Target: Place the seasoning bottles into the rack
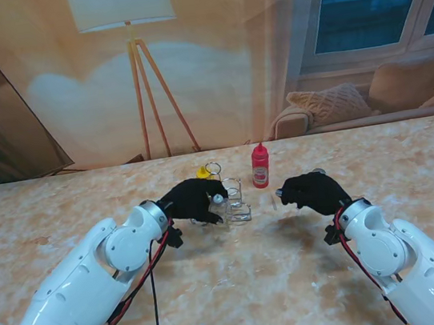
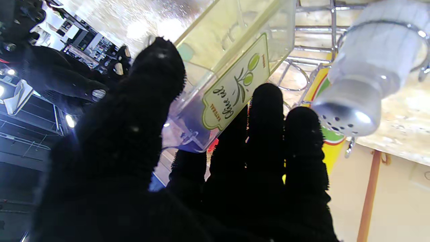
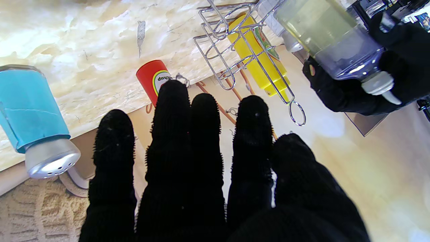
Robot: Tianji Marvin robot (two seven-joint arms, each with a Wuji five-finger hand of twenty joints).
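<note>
The left hand (image 1: 192, 200) grips the olive-oil bottle (image 2: 231, 67) over the wire rack (image 1: 232, 197) at mid-bench — apparently lining it up with an open slot. The right hand (image 1: 315, 191) hovers empty, fingers loosely spread, near the ketchup bottle (image 1: 259, 165).

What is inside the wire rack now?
The wire rack holds a yellow bottle and a white shaker. The left robot hand brings the olive oil bottle there. This hand covers some compartments.
</note>
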